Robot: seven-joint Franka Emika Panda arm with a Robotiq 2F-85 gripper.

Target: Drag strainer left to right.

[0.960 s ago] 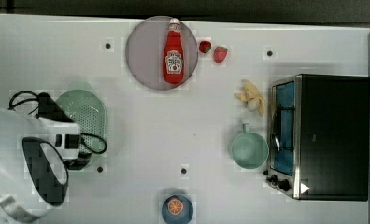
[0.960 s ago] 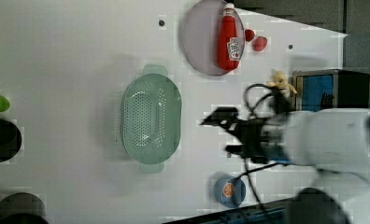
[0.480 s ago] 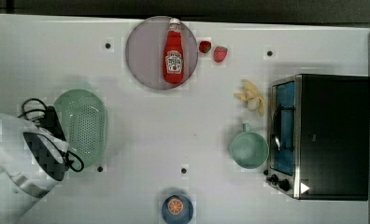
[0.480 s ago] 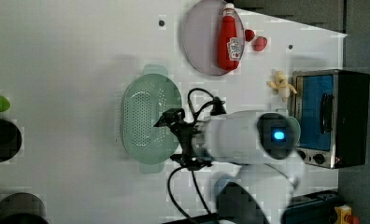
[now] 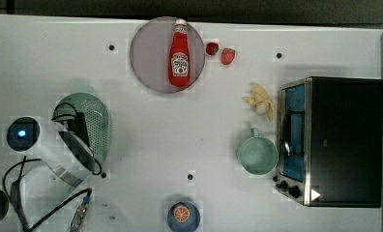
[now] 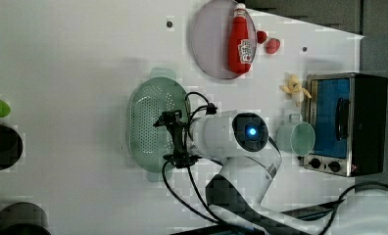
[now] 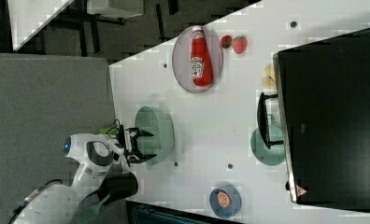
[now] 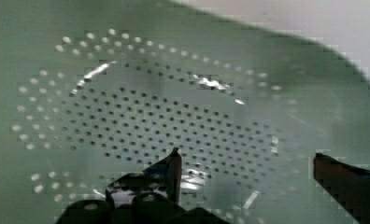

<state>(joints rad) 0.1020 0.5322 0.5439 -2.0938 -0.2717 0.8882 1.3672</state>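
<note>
Over strainer point(image 8: 183, 107) bowl, jaws spread, both fingers within rim.

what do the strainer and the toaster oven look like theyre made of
The strainer looks like pale green moulded plastic: uniform colour, soft glossy glints, neat punched holes. Coated metal can't be excluded. The toaster oven looks like sheet metal, with a dark matte casing, a shiny silver front frame and a reflective bluish glass door.

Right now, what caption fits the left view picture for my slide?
Robot gripper spread open over the pale green strainer, ketchup bottle lying on a plate.
</note>
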